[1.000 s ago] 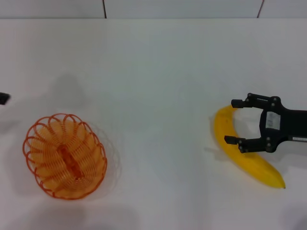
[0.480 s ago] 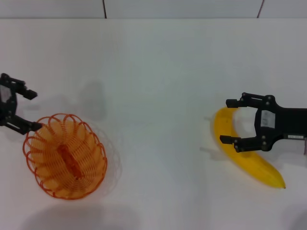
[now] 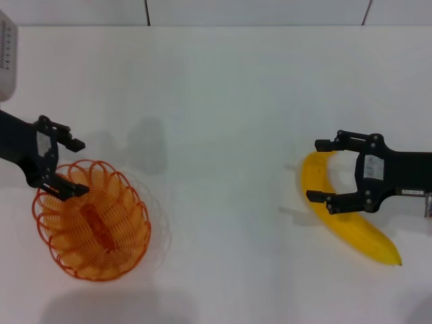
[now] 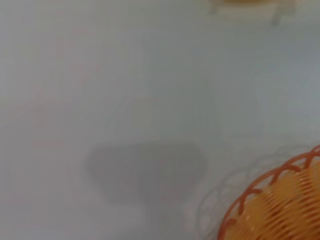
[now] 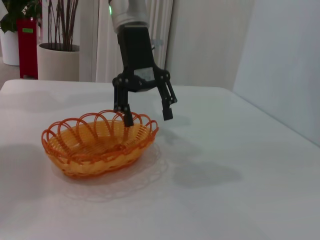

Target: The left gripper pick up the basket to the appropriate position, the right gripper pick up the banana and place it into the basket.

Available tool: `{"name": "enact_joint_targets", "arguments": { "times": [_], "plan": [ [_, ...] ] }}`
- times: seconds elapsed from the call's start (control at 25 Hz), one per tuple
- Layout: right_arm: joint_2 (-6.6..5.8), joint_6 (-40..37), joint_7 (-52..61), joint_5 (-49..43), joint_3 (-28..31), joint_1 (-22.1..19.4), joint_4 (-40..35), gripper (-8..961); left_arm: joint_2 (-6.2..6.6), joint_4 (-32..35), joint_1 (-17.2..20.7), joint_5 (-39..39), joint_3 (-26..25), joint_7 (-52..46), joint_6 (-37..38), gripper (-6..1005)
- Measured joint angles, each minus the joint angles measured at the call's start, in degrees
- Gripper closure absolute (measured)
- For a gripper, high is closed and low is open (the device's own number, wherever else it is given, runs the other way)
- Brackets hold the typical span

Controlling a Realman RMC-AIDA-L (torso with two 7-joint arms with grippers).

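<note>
The orange wire basket [image 3: 91,221] sits on the white table at the front left; it also shows in the left wrist view [image 4: 280,207] and the right wrist view [image 5: 97,142]. My left gripper [image 3: 74,167] is open over the basket's far rim, one finger inside the rim and one outside; it also shows in the right wrist view [image 5: 146,115]. The yellow banana [image 3: 341,212] lies on the table at the right. My right gripper [image 3: 318,170] is open, its fingers hovering above the banana's upper part.
The white table [image 3: 216,101] stretches between basket and banana. A white housing [image 3: 7,47] of the left arm shows at the far left. Potted plants [image 5: 57,45] stand beyond the table in the right wrist view.
My left gripper has come in from the left edge to the basket's far rim. My right gripper has slid slightly left above the banana.
</note>
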Motion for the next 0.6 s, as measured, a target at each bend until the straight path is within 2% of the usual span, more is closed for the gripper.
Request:
{"name": "enact_joint_targets", "arguments": {
  "times": [0.24, 0.6],
  "plan": [
    [0.0, 0.1, 0.0, 0.0, 0.0, 0.0, 0.0, 61, -1.03, -0.1, -0.5, 0.4, 1.9, -0.7, -1.6, 130],
    [-0.06, 0.1, 0.2, 0.0, 0.0, 0.0, 0.0, 60, -1.18, -0.1, -0.6, 0.6, 1.9, -1.7, -1.9, 132]
  ]
}}
